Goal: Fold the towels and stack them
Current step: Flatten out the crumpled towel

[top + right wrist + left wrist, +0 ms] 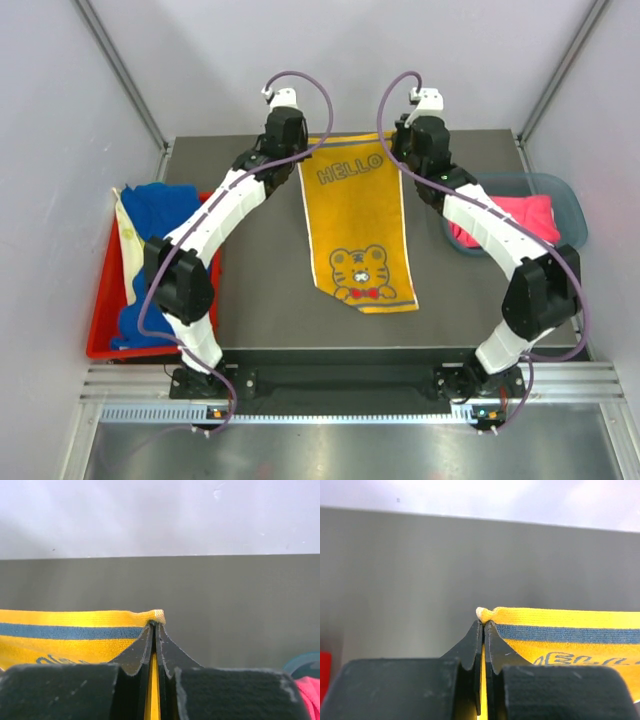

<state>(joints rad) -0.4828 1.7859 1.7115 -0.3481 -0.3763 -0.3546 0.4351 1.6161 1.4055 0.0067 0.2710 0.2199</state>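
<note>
1. At far left the red tray [100, 345] holds a royal blue towel [160, 210] and a cream towel [128, 250], both loosely heaped and, as I judge it, not yet folded.
2. My left claw [483, 625] is pressed together on the far left corner of the yellow HELLO towel [360, 230]. Only a small nub of hem shows past the tips.
3. That towel is held up by its far corners over the middle of the desk [260, 300], tiger picture at the near end. Its near edge runs slanted, not square.
4. My right claw [154, 626] is likewise pinched shut on the far right corner, with just as little hem in its grip.
5. At far right the teal bin [570, 200] holds a hot pink towel [520, 215].
6. What could go wrong:
   - With so little cloth in each pinch, a quick pull toward the near end could let a corner slip out.
   - If my two claws travel unevenly, the fold would land crooked, and the slanted near edge makes lining up harder.
7. What each view gives:
   - The top view shows the whole towel, the tray and the bin, but my wrists hide the fingertips.
   - The wrist views show each pinch plainly but little of the rest of the cloth.
   - Together they show that the far edge is off the desk.
</note>
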